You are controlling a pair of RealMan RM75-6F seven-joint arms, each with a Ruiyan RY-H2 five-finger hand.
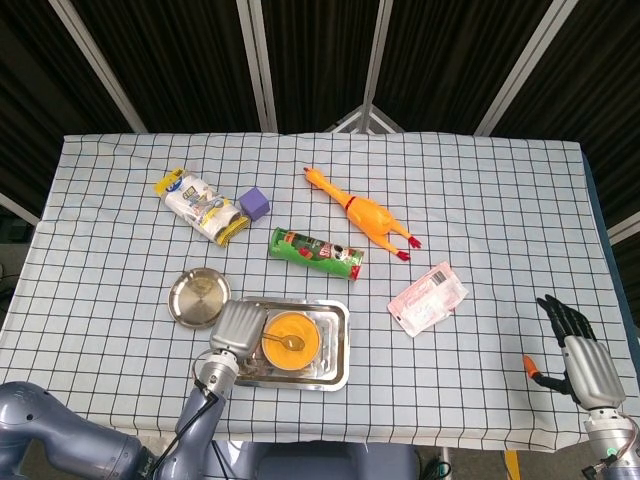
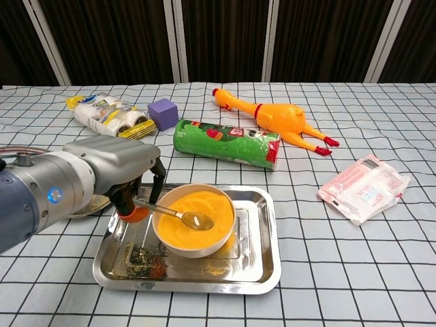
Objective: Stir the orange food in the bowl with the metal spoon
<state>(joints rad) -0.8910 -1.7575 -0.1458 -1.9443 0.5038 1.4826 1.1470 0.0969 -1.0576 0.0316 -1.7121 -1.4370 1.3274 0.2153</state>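
The metal spoon is held by its handle in the left hand, whose fingers are closed around the handle at the bowl's 9 o'clock side. The spoon's bowl end is seen resting in the orange food, near the middle of the white bowl. The bowl stands inside the steel tray, toward the tray's centre, and the tray lies at the near edge of the checked surface, at about 6 o'clock in the head view.

The pick-up and the placing of the spoon into the food can be taken as done, and the stirring itself is judged to be in hand; how many turns have been made cannot be read from the pictures. The food's top looks smooth, with no clear swirl marks, so a good part of the stirring is probably left. Some orange and dark residue is seen on the tray floor at the bowl's 7 o'clock.

The right hand is kept well apart at the surface's 4 o'clock corner, fingers spread and nothing held in it. The green can, the rubber chicken and the pink packet lie beyond the tray and are not involved.
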